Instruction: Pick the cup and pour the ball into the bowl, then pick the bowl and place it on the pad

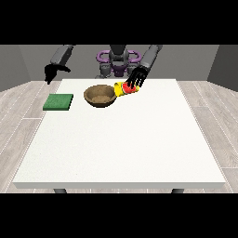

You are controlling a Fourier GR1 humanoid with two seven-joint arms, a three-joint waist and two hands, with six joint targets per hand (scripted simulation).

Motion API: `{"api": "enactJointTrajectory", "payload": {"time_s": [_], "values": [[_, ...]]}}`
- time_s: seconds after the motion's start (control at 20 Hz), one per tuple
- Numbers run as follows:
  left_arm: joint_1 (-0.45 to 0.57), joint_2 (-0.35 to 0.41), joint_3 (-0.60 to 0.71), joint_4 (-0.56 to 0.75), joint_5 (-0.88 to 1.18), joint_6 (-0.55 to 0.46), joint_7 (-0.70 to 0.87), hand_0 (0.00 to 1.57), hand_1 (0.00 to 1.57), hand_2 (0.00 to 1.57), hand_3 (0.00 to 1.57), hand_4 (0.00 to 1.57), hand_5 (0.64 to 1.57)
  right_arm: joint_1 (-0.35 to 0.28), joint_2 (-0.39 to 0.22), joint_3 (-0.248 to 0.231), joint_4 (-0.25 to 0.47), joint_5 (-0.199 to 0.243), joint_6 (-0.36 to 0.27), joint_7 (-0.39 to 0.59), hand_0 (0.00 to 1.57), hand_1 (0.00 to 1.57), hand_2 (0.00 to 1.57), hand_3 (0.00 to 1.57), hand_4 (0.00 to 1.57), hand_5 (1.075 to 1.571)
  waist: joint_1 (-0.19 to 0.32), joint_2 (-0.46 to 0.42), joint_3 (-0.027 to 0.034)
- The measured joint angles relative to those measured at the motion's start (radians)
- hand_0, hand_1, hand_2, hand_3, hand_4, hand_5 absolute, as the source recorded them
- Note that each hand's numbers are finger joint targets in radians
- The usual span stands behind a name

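Observation:
A brown bowl (99, 96) sits on the white table (122, 139) towards its far side. Just to its right a yellow and red cup (123, 88) is tipped on its side, its mouth pointing at the bowl's rim. The black hand at the view's right (137, 77) has its fingers curled round the cup from above. No ball shows anywhere; the cup's inside is hidden. A green pad (58, 102) lies flat at the table's left edge. The hand at the view's left (52, 72) hangs above the far left corner, away from everything.
The table's near half stretches bare towards the camera. Wooden floor surrounds the table on all sides.

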Motion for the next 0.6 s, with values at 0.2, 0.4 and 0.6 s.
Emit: {"api": "enactJointTrajectory", "payload": {"time_s": [0.2,0.4,0.6], "values": [[-0.059,-0.052,-0.076,-0.020,-0.125,-0.118,0.123,1.21,1.21,1.57,1.52,0.88,1.531,0.038,-0.021,-0.030,0.061,-0.008,0.003,-0.034,0.00,0.00,0.28,0.22,0.40,1.541,0.068,-0.046,-0.0024],[-0.112,-0.110,-0.134,-0.050,-0.208,-0.254,0.208,0.52,0.52,1.57,1.43,0.88,1.530,0.072,-0.044,-0.048,0.106,-0.011,0.012,-0.065,0.00,0.00,0.20,0.28,0.42,1.541,0.111,-0.074,-0.0036],[-0.144,-0.151,-0.199,-0.098,-0.280,-0.348,0.279,0.50,0.50,1.57,1.49,0.82,1.533,0.088,-0.060,-0.064,0.142,-0.010,0.014,-0.121,0.00,0.00,0.28,0.39,0.40,1.539,0.142,-0.054,-0.0043]]}}
